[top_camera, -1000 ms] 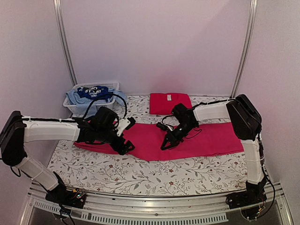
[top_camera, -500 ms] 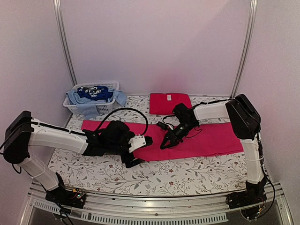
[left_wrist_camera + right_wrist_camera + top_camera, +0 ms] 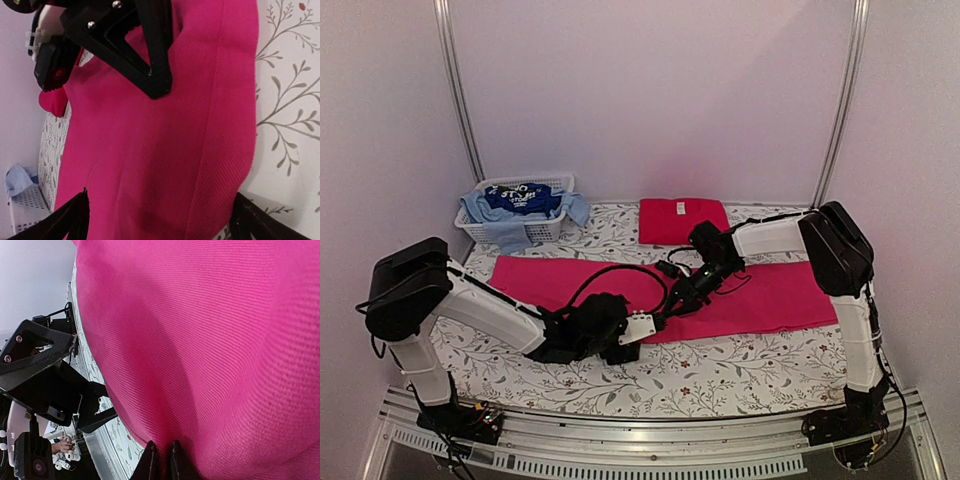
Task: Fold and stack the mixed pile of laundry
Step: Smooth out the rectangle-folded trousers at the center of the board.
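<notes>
A large pink-magenta cloth [image 3: 760,295] lies spread flat across the table. My left gripper [image 3: 645,327] sits low at the cloth's front edge. In the left wrist view it [image 3: 162,212] is open wide, with the cloth's hem [image 3: 220,165] between its fingers. My right gripper [image 3: 678,302] rests on the cloth's middle, just behind the left one. Its fingertips [image 3: 150,465] stand almost together with a thin ridge of pink cloth [image 3: 210,340] pinched between them. A folded red piece [image 3: 682,220] lies at the back. The rest of the laundry pile, light blue [image 3: 485,212] and dark blue printed [image 3: 525,197], fills the basket.
The white slatted basket [image 3: 480,233] stands at the back left corner. The floral tablecloth [image 3: 740,370] shows in front of the pink cloth. Metal posts rise at both back corners. The two grippers are very close together over the cloth's front middle.
My left arm has moved a short way right and down to the cloth's front middle, staying open. The cloth's left part now lies uncovered and flat. The right gripper has hardly moved.
</notes>
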`<state>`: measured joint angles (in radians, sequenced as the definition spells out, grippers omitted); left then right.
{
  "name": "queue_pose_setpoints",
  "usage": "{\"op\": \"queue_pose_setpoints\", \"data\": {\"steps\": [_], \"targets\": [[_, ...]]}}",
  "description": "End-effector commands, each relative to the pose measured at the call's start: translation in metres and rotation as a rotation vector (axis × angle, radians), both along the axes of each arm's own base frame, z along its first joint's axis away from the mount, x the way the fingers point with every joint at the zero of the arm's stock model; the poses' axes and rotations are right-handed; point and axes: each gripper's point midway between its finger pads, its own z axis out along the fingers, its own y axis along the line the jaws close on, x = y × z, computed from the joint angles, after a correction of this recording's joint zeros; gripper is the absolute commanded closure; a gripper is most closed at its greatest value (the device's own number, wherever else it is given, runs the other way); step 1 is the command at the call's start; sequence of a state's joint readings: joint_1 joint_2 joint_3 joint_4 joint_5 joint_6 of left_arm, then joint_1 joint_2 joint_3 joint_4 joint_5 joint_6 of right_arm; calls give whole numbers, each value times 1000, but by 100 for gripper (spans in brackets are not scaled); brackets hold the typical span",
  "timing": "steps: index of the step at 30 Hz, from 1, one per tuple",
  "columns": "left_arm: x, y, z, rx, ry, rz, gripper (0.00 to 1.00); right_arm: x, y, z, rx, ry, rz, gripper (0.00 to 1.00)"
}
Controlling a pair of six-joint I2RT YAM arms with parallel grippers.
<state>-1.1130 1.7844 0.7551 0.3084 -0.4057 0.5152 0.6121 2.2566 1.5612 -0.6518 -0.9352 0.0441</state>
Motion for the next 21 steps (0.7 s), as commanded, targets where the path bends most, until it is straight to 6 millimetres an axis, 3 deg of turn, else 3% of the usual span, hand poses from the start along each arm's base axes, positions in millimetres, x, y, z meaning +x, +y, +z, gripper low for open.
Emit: {"op": "queue_pose_setpoints", "data": {"steps": [1, 3, 5, 7, 10, 15, 19, 21], "targets": [[20, 2, 21, 6, -153, 81, 7, 5, 0, 2, 6, 2, -7, 86], [18, 1, 35, -24, -146, 63, 13, 8, -2, 1, -14, -13, -14, 78], [16, -2, 54, -81, -106, 42, 19, 16, -5, 3, -48, -54, -37, 59], [19, -2, 68, -119, -63, 39, 26, 27, -9, 11, -66, -106, -68, 45], [29, 1, 78, -138, -17, 45, 34, 48, -17, 38, -57, -198, -138, 34], [52, 3, 74, -152, 57, 74, 41, 64, -32, 83, -15, -315, -232, 29], [70, 5, 61, -160, 121, 107, 42, 53, -36, 110, 60, -364, -263, 29], [80, 9, 52, -165, 153, 131, 42, 37, -36, 127, 135, -377, -245, 33]]}}
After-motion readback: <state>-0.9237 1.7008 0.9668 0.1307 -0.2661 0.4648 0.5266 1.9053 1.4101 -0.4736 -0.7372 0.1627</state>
